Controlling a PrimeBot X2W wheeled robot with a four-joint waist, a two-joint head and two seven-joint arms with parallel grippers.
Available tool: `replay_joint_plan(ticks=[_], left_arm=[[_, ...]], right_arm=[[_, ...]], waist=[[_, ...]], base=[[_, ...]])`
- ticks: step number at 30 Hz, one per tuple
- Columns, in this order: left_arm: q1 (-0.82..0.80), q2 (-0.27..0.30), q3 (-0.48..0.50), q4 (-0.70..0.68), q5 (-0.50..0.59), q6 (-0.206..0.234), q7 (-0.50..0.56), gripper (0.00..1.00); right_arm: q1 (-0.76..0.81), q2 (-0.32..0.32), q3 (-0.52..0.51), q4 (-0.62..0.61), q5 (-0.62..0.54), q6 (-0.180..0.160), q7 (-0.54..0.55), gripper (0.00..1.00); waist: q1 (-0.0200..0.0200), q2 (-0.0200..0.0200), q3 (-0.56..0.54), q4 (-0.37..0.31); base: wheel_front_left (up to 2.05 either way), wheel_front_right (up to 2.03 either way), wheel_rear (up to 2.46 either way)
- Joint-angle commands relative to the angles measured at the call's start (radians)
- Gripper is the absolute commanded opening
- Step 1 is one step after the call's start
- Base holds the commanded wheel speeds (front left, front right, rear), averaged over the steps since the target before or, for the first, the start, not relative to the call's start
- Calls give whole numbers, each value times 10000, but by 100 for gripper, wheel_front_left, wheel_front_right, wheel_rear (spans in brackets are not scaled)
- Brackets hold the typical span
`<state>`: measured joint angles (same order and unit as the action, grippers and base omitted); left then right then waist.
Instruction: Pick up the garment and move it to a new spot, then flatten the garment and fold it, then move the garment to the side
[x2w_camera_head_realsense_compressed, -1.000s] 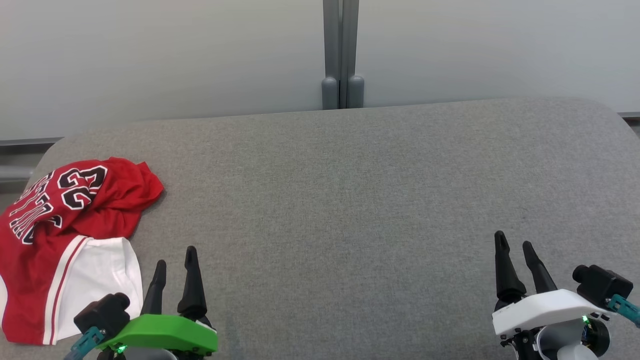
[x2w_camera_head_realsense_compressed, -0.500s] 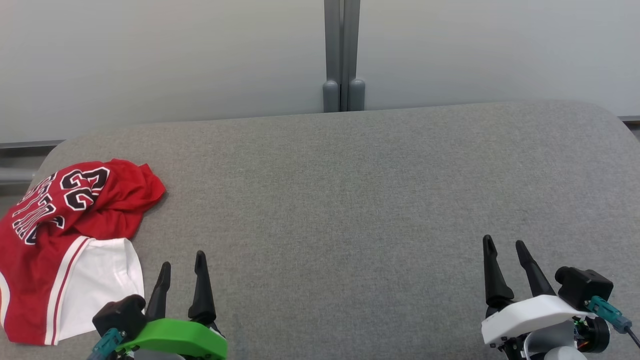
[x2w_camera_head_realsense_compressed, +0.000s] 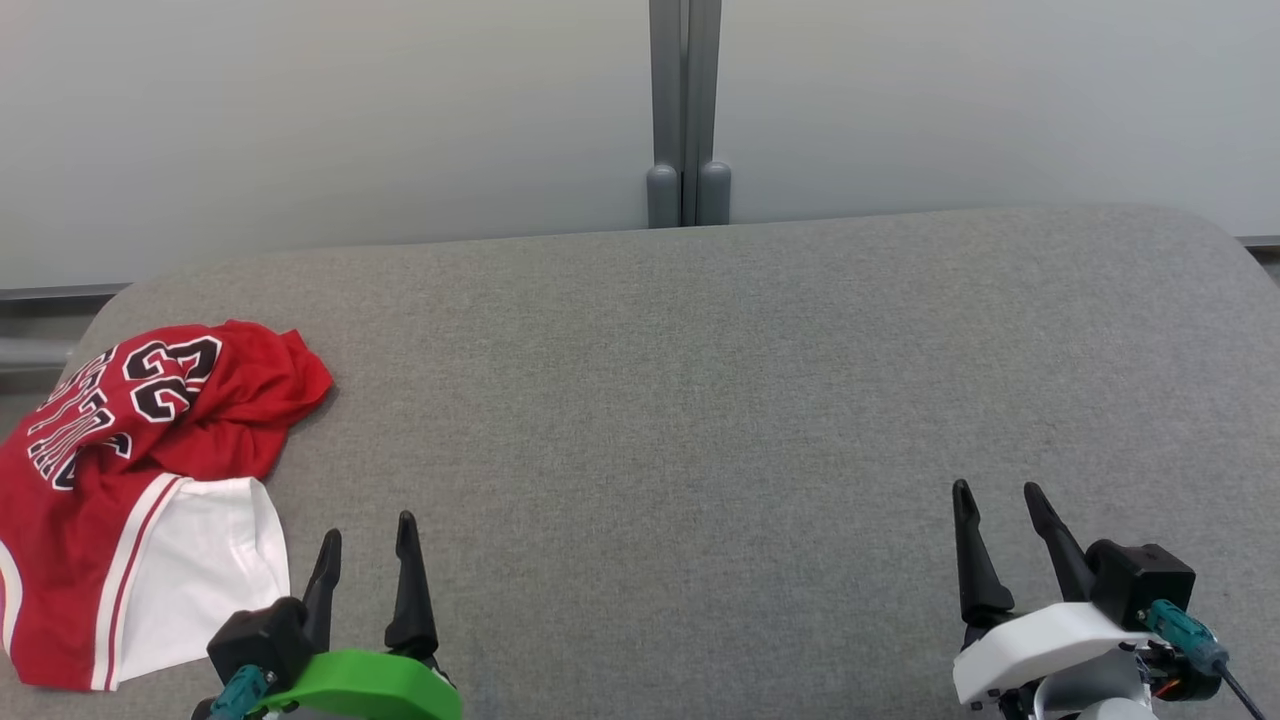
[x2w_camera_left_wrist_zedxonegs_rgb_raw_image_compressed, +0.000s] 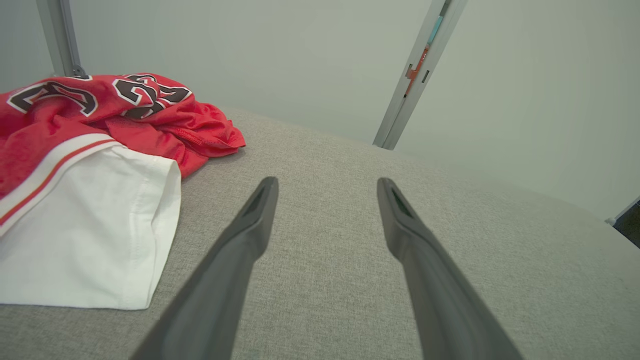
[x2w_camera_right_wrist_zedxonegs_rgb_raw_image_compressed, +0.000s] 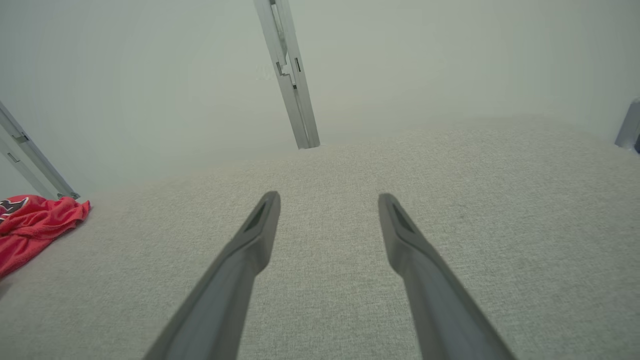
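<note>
Head view: I see my left gripper (x2w_camera_head_realsense_compressed: 368, 527) with its two fingers spread apart, holding nothing. The red and white garment (x2w_camera_head_realsense_compressed: 130, 470) lies bunched up on the gray table (x2w_camera_head_realsense_compressed: 700, 380). It is just beside those fingers, on their left, and does not touch them. My right gripper (x2w_camera_head_realsense_compressed: 996, 487) has its fingers spread too, with nothing in them. The garment is well apart from them, far off to their left.
</note>
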<state>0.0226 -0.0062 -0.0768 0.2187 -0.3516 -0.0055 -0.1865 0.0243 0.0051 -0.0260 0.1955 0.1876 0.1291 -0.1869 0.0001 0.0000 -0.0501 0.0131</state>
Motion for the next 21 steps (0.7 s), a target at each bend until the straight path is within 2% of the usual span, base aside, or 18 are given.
replay_joint_plan(ticks=[1,21], left_arm=[[66,95,-31,-15,248,47,-103,100],[201,118,-244,360,1296,205,-545,100]], right_arm=[[-60,-46,16,-24,-243,24,-98,100],[-71,-62,282,342,-1690,17,-560,100]], waist=[[-1,0,-6,7],[-1,0,-146,29]], base=[[0,0,0],[0,0,0]])
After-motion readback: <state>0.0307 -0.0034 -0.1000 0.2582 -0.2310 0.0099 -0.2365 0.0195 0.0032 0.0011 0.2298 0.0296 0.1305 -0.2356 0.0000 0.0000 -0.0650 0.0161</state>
